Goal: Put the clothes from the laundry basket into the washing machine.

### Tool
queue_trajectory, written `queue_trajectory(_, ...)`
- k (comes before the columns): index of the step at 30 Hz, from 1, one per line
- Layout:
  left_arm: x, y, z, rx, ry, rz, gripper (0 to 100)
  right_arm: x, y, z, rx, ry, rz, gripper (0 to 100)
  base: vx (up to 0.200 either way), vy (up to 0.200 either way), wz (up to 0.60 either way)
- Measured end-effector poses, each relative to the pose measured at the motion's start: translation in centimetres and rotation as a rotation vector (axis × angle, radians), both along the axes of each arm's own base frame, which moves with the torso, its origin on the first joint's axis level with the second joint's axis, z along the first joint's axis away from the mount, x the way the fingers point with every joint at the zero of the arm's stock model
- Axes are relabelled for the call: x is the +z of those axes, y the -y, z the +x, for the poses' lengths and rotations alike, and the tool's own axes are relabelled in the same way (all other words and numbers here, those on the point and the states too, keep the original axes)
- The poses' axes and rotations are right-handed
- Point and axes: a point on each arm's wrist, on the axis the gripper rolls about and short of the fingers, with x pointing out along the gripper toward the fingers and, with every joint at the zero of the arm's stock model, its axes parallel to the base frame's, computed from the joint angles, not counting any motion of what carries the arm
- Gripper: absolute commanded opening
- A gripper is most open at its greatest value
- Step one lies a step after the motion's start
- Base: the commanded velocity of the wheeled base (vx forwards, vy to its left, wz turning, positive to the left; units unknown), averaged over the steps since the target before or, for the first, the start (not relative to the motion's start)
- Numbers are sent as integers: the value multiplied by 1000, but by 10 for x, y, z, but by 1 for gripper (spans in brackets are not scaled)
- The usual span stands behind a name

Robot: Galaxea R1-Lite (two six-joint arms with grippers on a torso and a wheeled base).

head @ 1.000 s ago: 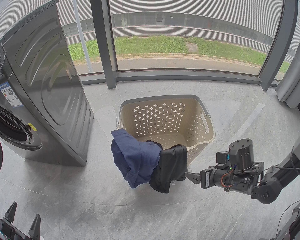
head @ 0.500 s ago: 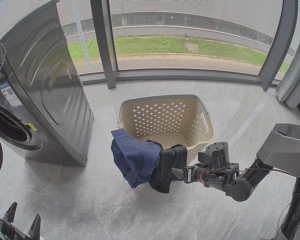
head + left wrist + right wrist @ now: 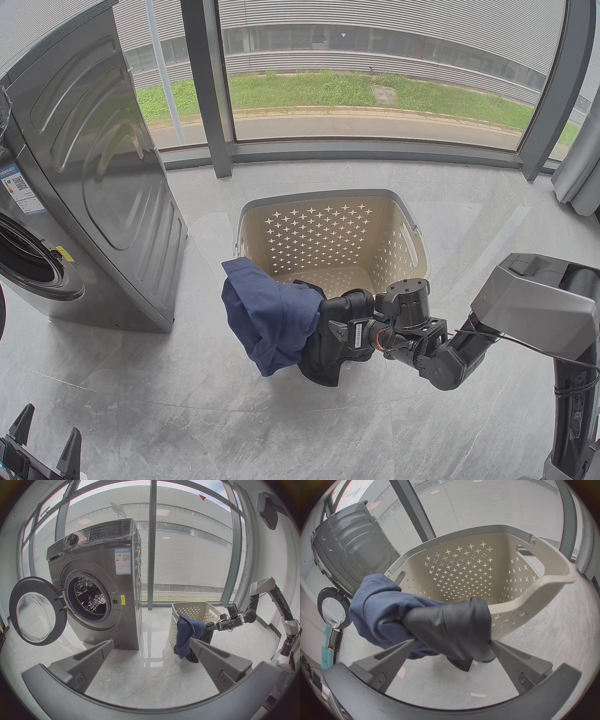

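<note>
Within the last second the right claw (image 3: 334, 330) has travelled in from about 3 o'clock of the laundry basket (image 3: 325, 194) to its near rim. Now its fingers stand wide on both sides of the black garment (image 3: 328, 365) — not yet closed on it. So, I judge, the first grasp is about to come.

The black garment and the blue garment (image 3: 269, 319) both hang over the basket rim at about 7 o'clock, touching one another. The washing machine (image 3: 94, 156) stands at 9 o'clock of the basket, its door (image 3: 36, 611) open. The left claw (image 3: 44, 445), also wide, holds nothing — it is at 7 o'clock of the head view.
</note>
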Motion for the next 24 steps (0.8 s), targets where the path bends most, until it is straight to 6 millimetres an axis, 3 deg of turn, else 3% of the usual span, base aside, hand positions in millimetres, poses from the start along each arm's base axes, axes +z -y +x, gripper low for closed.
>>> queue_trajectory(5,0,0,0,0,0,0,100,-6,-2,17,-11,21,9,100,0,0,0)
queue_trajectory(6,0,0,0,0,0,-1,100,-7,-3,19,-12,23,11,0,0,0,0)
queue_trajectory(19,0,0,0,0,0,-2,100,-10,-6,22,-2,45,30,0,0,0,0)
queue_trajectory(24,0,0,0,0,0,-5,100,2,-3,14,1,57,38,0,0,0,0)
